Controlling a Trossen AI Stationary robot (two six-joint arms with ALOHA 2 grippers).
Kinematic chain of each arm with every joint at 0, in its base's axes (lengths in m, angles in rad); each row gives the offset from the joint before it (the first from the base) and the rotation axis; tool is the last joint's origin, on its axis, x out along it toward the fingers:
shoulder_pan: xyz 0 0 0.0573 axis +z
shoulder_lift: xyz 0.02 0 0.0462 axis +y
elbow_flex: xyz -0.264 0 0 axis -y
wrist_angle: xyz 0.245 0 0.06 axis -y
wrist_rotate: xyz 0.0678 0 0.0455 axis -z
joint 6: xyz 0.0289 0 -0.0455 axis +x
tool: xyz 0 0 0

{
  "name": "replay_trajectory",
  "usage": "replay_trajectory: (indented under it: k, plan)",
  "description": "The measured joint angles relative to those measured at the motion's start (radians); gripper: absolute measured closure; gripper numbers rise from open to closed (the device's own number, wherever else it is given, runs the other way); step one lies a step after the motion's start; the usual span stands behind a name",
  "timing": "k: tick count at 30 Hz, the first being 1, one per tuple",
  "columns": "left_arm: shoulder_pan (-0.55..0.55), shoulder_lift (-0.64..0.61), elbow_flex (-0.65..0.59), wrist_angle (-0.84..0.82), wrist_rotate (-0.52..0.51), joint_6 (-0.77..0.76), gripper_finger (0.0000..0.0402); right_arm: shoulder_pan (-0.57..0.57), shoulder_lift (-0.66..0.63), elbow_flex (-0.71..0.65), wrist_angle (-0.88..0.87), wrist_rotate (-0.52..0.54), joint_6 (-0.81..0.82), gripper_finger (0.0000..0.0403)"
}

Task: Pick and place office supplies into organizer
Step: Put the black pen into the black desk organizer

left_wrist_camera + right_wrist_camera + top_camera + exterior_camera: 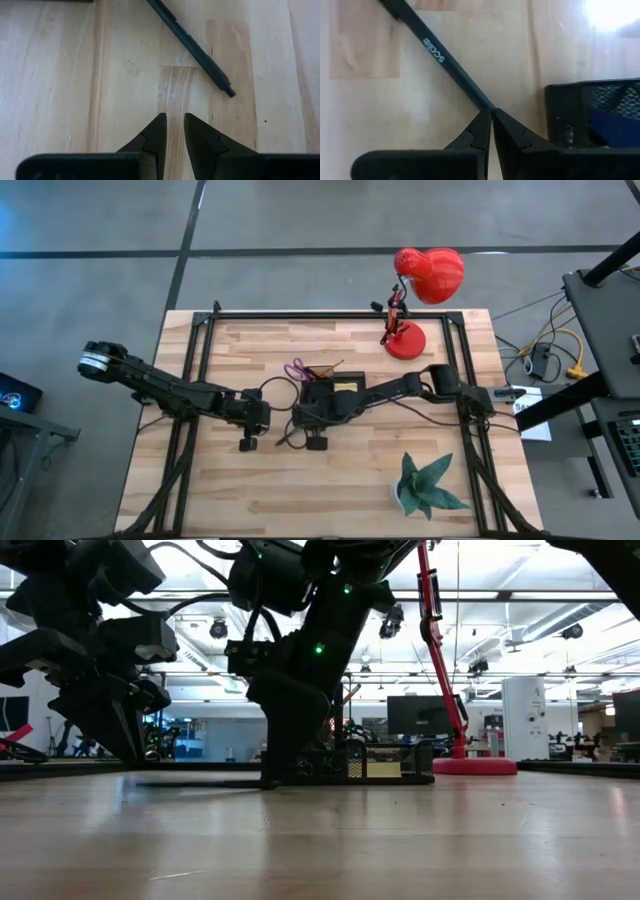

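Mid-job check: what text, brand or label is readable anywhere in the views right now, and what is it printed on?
"scope", as best it reads: pale lettering on the barrel of the black pen, whose end lies under the shut right gripper.
Pale marking on the same pen's barrel in the left wrist view: too small to read.
Organizer: no readable text.
Nothing else legible.

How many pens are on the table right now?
1. A black pen lies on the table ahead of the left gripper, its end under the shut right gripper, beside the organizer. Others may hide under the arms.
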Motion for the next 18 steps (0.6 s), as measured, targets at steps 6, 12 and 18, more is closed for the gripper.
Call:
replay_trajectory:
  k: [6,12,18]
  plan:
    - [0.000,0.000,0.000,0.000,0.000,-0.001,0.0350,0.000,-0.002,0.010,-0.001,0.001,-0.001,0.0390]
    - [0.000,0.000,0.000,0.000,0.000,-0.002,0.0350,-0.004,-0.005,0.011,-0.002,0.019,0.015,0.0390]
    - [0.000,0.000,0.000,0.000,-0.003,-0.002,0.0350,-0.006,-0.005,0.011,-0.042,0.027,0.016,0.0390]
